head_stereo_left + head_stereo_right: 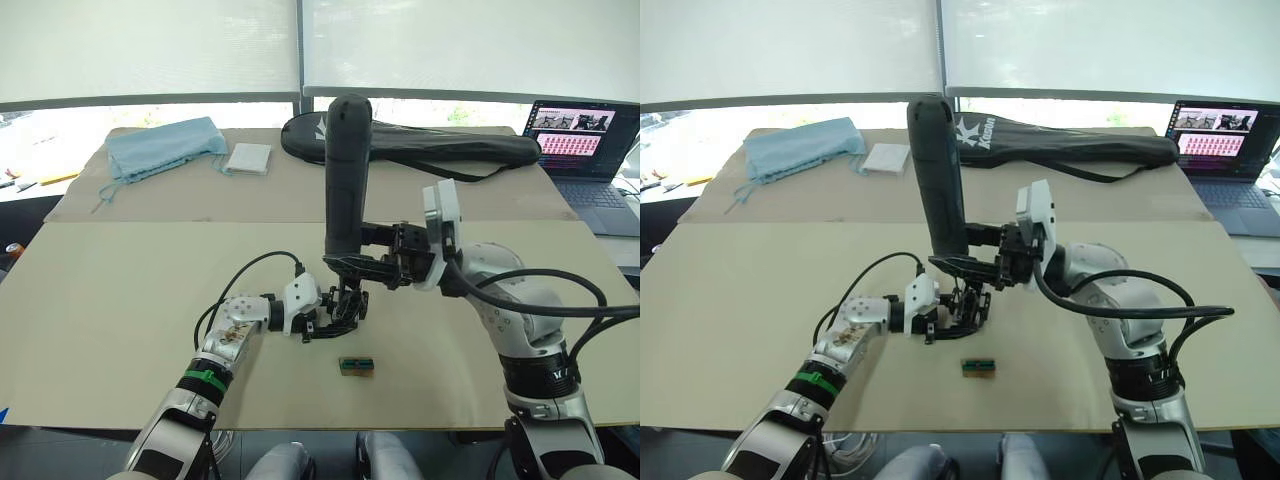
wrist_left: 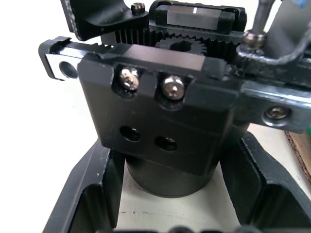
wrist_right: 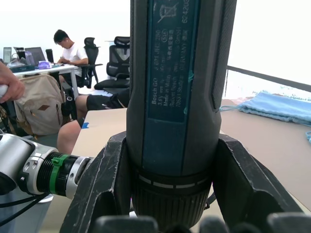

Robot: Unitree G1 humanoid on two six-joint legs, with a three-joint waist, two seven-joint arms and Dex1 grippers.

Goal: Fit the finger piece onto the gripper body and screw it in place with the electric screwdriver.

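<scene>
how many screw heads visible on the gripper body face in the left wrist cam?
2 seated screws, side by side in the top recesses of the gripper body. The two holes below them are empty. Others may be hidden on other faces.

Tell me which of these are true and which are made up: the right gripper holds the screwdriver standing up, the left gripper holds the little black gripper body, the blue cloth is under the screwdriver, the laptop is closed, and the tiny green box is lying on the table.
1. The right gripper holds the electric screwdriver upright. True.
2. The left gripper holds the gripper body. True; its fingers sit on either side of the round base.
3. The blue cloth lies under the screwdriver. False; it lies at the far left of the table, well away from the screwdriver.
4. The laptop is closed. False; it is open with its screen lit.
5. The small green box lies on the table. True; it lies apart from both grippers, on the near side.
</scene>
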